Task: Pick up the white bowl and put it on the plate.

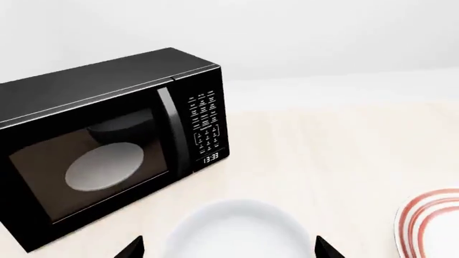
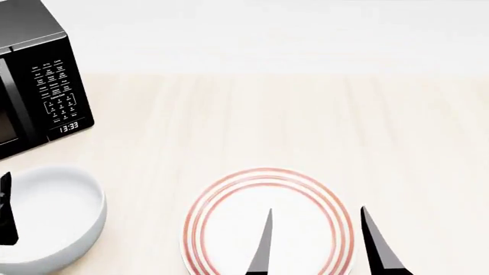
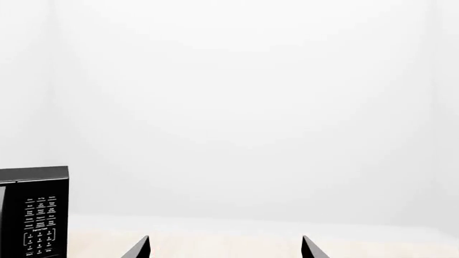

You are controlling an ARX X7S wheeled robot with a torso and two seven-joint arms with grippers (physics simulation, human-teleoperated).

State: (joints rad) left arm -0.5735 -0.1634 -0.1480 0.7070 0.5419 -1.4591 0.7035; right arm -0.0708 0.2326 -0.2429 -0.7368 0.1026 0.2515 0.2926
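Observation:
The white bowl [image 2: 47,220] sits on the pale wooden counter at the head view's lower left, in front of the microwave. In the left wrist view the white bowl [image 1: 237,226] lies between the two dark fingertips of my left gripper [image 1: 229,248], which is open, its jaws spread wider than the bowl. One left finger [image 2: 6,215] shows over the bowl at the frame's edge. The plate [image 2: 229,229], flat with red rings, lies to the right of the bowl; its edge [image 1: 430,220] shows in the left wrist view. My right gripper [image 2: 316,212] hangs open over the plate, empty [image 3: 226,244].
A black microwave [image 1: 107,140] with its door shut stands behind the bowl at the left [image 2: 38,86]; a pale dish shows through its glass. Its keypad edge [image 3: 34,215] appears in the right wrist view. A white wall runs behind the counter [image 2: 306,114].

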